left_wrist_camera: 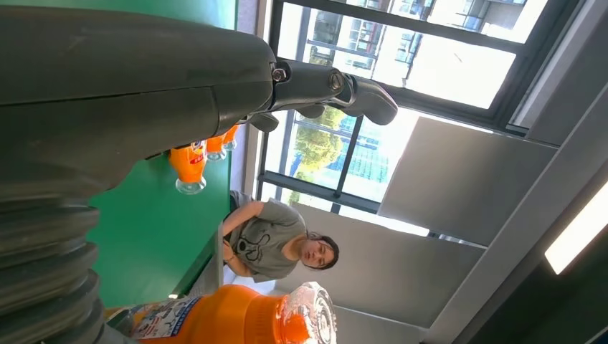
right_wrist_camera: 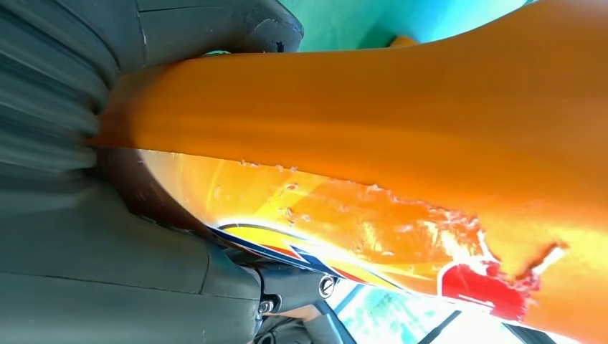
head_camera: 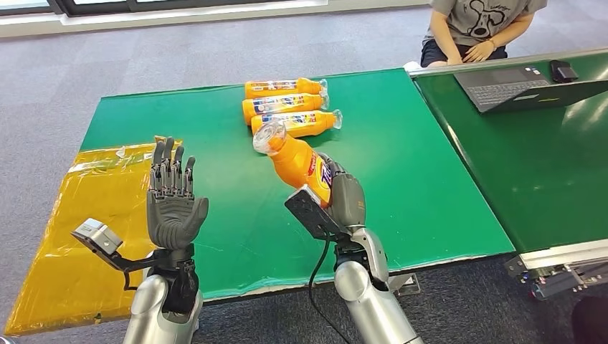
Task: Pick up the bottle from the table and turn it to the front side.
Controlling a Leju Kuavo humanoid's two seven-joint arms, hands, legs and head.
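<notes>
At the far left of the head view, a yellow plastic sheet (head_camera: 79, 236) covers the left end of the green worktop (head_camera: 401, 186). In the lower left of the frame, the left hand (head_camera: 172, 204) is raised above the worktop, palm facing the camera, fingers extended upward and spread; it holds nothing.

Just below the centre of the frame, the right hand (head_camera: 337, 197) grips the orange plastic bottle with a printed label (head_camera: 297, 161). The bottle is lifted off the worktop and tilted, its cap toward the upper left of the frame and its lower body enclosed by the hand. In the right wrist view, the orange bottle body (right_wrist_camera: 373, 115) lies against the palm, with the thumb (right_wrist_camera: 215, 29) over one side.

In the upper centre of the head view, three further orange bottles (head_camera: 290, 106) lie on their sides on the worktop, parallel and close together.

At the upper right of the frame, a person in a grey shirt (head_camera: 477, 25) sits behind a second green worktop (head_camera: 545, 179) carrying an open dark laptop (head_camera: 527, 84).
</notes>
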